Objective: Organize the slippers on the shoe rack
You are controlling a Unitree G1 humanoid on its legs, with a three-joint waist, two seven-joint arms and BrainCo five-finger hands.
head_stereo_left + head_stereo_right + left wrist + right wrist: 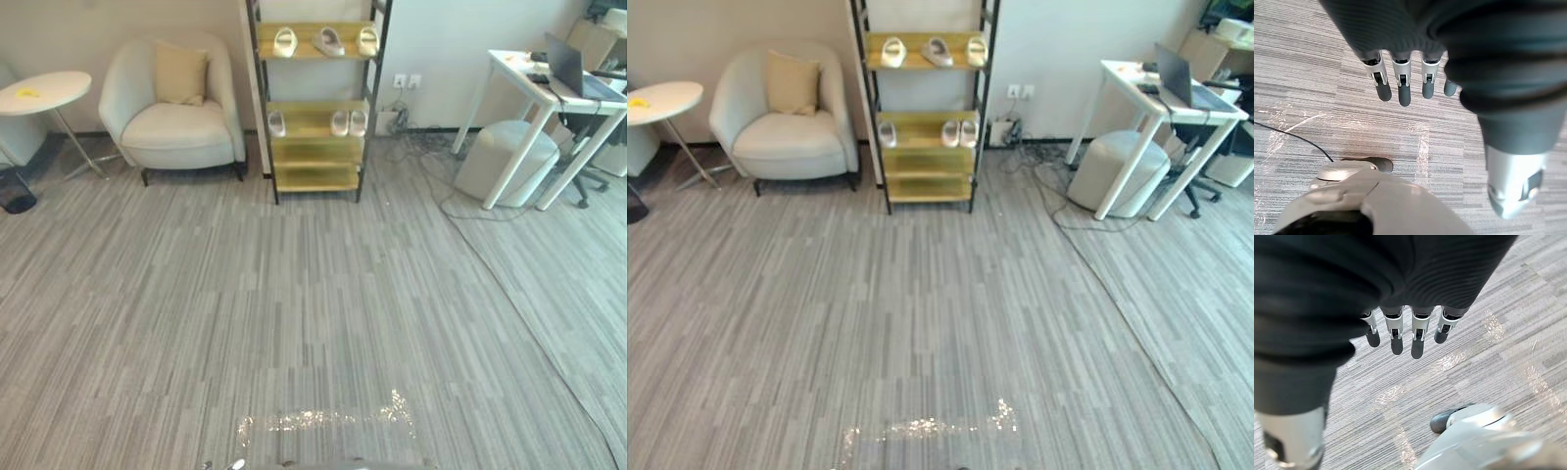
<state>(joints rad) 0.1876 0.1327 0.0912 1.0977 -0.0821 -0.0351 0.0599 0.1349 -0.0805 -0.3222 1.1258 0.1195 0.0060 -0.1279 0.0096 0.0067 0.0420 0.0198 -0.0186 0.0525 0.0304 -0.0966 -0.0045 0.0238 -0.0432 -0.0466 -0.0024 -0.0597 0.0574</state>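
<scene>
Shoe rack [315,149] far centre holding slippers [328,41], armchair [176,127] left — wide floor [313,313] near, left hand [1403,83], right hand [1396,337], fingers straight, apart.

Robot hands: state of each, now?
Left robot hand: open, fingers straight, holding nothing.
Right robot hand: open, fingers straight, holding nothing.

The shoe rack [315,177] stands in the upper middle of the frame, a dark metal frame with yellowish wooden shelves. On its top shelf sit the left top slipper [285,41], the middle top slipper [328,41], which seems turned askew, and the right top slipper [367,40], all pale. One shelf lower, a lone slipper [277,123] lies at the left end and a pair of slippers [341,122] side by side at the right.
</scene>
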